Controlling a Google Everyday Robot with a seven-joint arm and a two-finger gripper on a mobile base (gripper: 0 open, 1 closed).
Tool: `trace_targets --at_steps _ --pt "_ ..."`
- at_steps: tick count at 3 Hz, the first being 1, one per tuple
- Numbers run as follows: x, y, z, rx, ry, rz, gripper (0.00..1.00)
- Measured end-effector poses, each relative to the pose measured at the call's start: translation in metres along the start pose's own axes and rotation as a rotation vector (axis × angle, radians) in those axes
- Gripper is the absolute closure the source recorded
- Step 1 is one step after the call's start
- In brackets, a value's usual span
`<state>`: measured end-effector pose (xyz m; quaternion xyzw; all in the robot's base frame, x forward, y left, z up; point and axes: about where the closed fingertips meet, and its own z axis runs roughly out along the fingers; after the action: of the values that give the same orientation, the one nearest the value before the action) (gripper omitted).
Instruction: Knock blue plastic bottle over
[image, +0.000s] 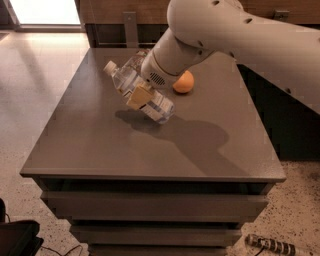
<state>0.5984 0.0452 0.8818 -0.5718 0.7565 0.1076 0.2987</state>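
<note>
The blue plastic bottle (145, 95) is clear and bluish, with a white cap at its upper left end and a white label. It leans steeply to the left over the middle of the dark grey table (100, 150), its base low at the right, close above its shadow. My gripper (141, 95) is at the end of the big white arm (230, 35), which reaches in from the upper right. The gripper lies against the bottle's middle, with a tan part across the label. The bottle's far side is hidden by the wrist.
An orange (183, 82) lies on the table just right of the wrist. A dark wooden wall with a post stands behind the table. A dark object (15, 240) and a striped cylinder (270, 245) lie on the speckled floor in front.
</note>
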Motion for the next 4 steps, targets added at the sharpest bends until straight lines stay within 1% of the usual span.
trace_targets --at_steps 1,2,3,4 --pt "0.007 0.008 0.017 -0.041 0.042 -0.007 1.0" --pt "0.004 0.015 0.032 -0.069 0.046 -0.021 1.0" --pt "0.004 0.015 0.032 -0.069 0.046 -0.021 1.0" --pt "-0.013 0.026 0.059 -0.112 -0.012 -0.055 1.0"
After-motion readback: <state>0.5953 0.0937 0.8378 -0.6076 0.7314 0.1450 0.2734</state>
